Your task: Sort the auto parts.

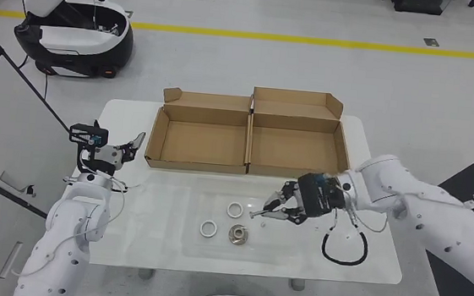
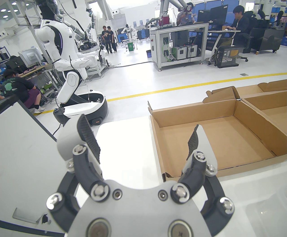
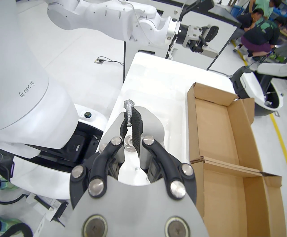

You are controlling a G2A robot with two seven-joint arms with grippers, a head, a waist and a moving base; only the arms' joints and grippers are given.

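Note:
My right gripper [image 1: 276, 209] [image 3: 131, 122] is shut on a steel bolt [image 1: 264, 211] [image 3: 128, 112], held just above the white table with its hex head pointing away from the wrist. Below the bolt lies a metal flanged part [image 1: 237, 234] [image 3: 129, 141]. Two white rings [image 1: 236, 209] [image 1: 209, 228] lie beside it. A black cable loop hangs under the right forearm. Two open cardboard boxes [image 1: 195, 165] [image 1: 294, 172] stand side by side at the back, both with nothing inside. My left gripper [image 1: 127, 149] [image 2: 141, 134] hangs open over the table's left edge, holding nothing.
In the left wrist view the near box [image 2: 213, 134] sits just past the open fingers [image 2: 88, 134]. A white mobile robot base [image 1: 77, 41] stands on the floor beyond the table's far left corner. A dark-edged panel [image 1: 2, 119] stands close at the left.

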